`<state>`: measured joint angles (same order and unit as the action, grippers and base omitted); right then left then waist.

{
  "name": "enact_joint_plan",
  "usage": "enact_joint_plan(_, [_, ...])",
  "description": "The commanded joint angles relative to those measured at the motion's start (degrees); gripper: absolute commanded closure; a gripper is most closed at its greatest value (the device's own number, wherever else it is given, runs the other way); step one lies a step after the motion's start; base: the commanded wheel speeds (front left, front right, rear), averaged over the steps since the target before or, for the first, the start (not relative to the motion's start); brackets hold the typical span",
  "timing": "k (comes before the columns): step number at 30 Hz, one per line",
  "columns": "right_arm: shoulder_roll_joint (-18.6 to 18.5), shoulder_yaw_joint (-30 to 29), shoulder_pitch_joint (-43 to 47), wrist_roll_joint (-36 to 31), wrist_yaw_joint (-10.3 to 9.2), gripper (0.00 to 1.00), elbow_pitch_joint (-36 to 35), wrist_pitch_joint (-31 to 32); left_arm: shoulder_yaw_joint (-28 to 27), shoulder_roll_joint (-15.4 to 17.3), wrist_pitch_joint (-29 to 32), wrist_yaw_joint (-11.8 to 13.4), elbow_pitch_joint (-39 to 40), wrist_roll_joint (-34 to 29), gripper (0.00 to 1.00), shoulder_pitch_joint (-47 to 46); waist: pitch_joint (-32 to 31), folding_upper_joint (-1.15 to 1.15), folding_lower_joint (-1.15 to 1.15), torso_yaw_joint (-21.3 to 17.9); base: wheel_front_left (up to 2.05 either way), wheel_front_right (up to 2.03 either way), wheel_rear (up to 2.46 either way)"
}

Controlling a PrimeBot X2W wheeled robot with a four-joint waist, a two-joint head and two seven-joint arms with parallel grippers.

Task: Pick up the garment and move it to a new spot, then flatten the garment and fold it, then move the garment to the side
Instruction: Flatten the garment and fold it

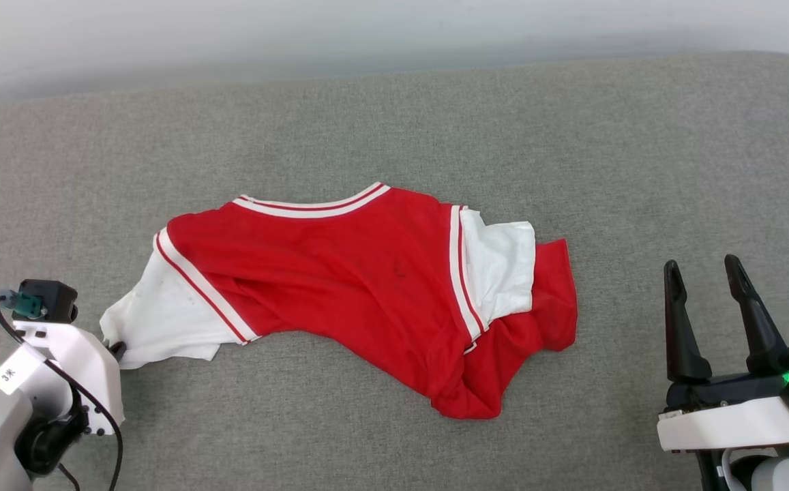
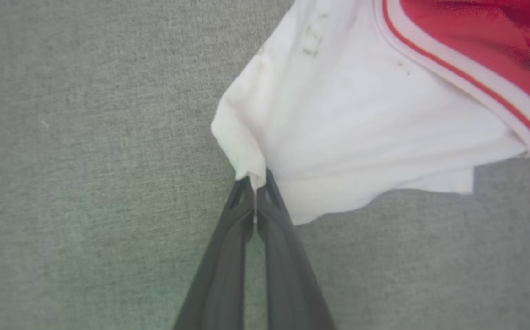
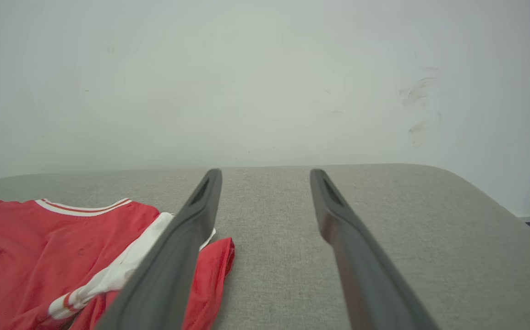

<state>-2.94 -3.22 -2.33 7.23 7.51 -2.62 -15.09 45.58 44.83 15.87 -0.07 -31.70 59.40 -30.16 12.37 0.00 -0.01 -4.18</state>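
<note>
At the far left, the left gripper (image 1: 118, 349) has its two dark fingers pressed together on the corner of a white sleeve, pinching a small peak of the cloth just above the grey fabric-covered surface (image 1: 394, 123). From that corner the garment (image 1: 367, 273) spreads out to the right across the middle of the surface. It is a red jersey with white short sleeves and red-and-white striped bands at the collar and sleeve seams. The collar faces the pale wall (image 1: 230, 27) behind. The left sleeve is drawn out flat and shows a few faint dark specks. The red body is rumpled, the other sleeve lies folded in on top of it, and the lower edge is bunched in a heap at the near right. Further right, across a stretch of bare grey cloth and well apart from the jersey, the right gripper (image 1: 701, 262) has its fingers spread wide, holding nothing and pointing toward the wall.
</note>
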Motion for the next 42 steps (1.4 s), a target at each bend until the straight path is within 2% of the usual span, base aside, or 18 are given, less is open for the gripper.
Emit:
enact_joint_plan(1, [0.11, -0.28, 0.23, -0.47, -0.04, 0.0, -0.04, -0.12, 0.42, -1.29, -1.05, 0.02, -0.92, -0.56, 0.0, 1.16, -0.47, 0.0, 0.01, 0.02, 0.0, 0.0, 0.0])
enact_joint_plan(5, [0.11, -0.99, -0.32, -1.08, -0.04, 0.0, -0.62, -0.12, -0.86, -2.39, -8.92, 1.35, -2.1, -2.92, 0.0, 0.19, -2.18, 0.0, 0.01, 0.25, 0.0, 0.0, 0.0])
enact_joint_plan(9, [0.12, -2.27, -1.49, -2.2, -0.04, 0.0, -1.49, -0.12, -2.2, -3.86, -18.32, 4.54, -1.28, -5.46, 0.0, 0.91, -4.31, 0.0, 0.01, 1.1, 0.0, 0.0, 0.0])
enact_joint_plan(13, [-0.63, -3.03, -3.36, -3.87, -0.03, 0.0, -2.32, -0.11, -2.63, -4.99, -23.91, 7.09, 1.41, -7.05, 0.0, 2.44, -5.84, 0.0, 0.01, 2.44, 0.0, 0.0, 0.0])
enact_joint_plan(18, [-4.74, -2.49, -7.95, -3.8, -0.04, 0.0, -2.39, -0.11, -4.07, -5.75, -29.31, 12.44, 6.93, -9.62, 0.0, 4.42, -6.56, 0.0, 0.01, 4.04, 0.0, 0.0, 0.0])
enact_joint_plan(22, [-9.99, -0.01, -12.62, -2.71, -0.04, 0.0, 0.94, -0.11, -6.9, -6.71, -30.85, 17.2, 12.71, -12.08, 0.0, 6.93, -6.63, 0.0, 0.01, 5.42, 0.0, 0.0, 0.0])
enact_joint_plan(25, [-14.98, 4.08, -16.63, -0.17, -0.04, 0.0, 4.77, 1.59, -10.25, -7.61, -31.13, 20.71, 17.6, -15.88, 0.0, 9.02, -6.44, 0.0, 0.01, 6.51, 0.0, 0.0, 0.0])
enact_joint_plan(28, [-19.76, 9.35, -20.73, 4.63, -0.04, 0.0, 7.23, 7.5, -14.42, -9.03, -31.11, 23.41, 22.37, -20.84, 0.0, 12.02, -5.78, 0.0, 0.01, 7.58, 0.0, 0.0, 0.0])
enact_joint_plan(32, [-26.46, 17.76, -25.8, 11.91, -0.05, 0.0, 8.78, 18.64, -19.15, -12.01, -31.12, 24.72, 27.27, -26.62, 0.0, 15.94, -4.59, 0.0, 0.01, 9.2, 0.0, 0.0, 0.0])
enact_joint_plan(37, [-33.3, 28.46, -31.95, 20.5, -0.06, 0.0, 10.53, 33.71, -22.98, -16.02, -31.13, 23.75, 30.34, -31.9, 0.0, 19.23, -2.52, 0.0, 0.01, 11.05, 0.0, 0.0, 0.0])
enact_joint_plan(38, [-33.3, 28.46, -31.95, 20.5, -0.06, 0.0, 10.53, 33.71, -22.98, -16.02, -31.13, 23.75, 30.34, -31.9, 0.0, 19.23, -2.52, 0.0, 0.01, 11.05, 0.0, 0.0, 0.0])
enact_joint_plan(39, [-35.4, 32.65, -34.25, 24.05, -0.05, 0.0, 11.21, 39.89, -23.92, -17.5, -31.13, 23.01, 30.68, -33.45, 0.0, 19.78, -1.52, 0.0, 0.01, 11.72, 0.0, 0.0, 0.0])
enact_joint_plan(42, [-37.5, 36.88, -37.86, 29.13, -0.05, 0.0, 12.72, 47.85, -25.17, -19.72, -31.12, 21.72, 30.71, -35.29, 0.0, 19.92, 0.17, 0.0, 0.01, 12.58, 0.0, 0.0, 0.0])
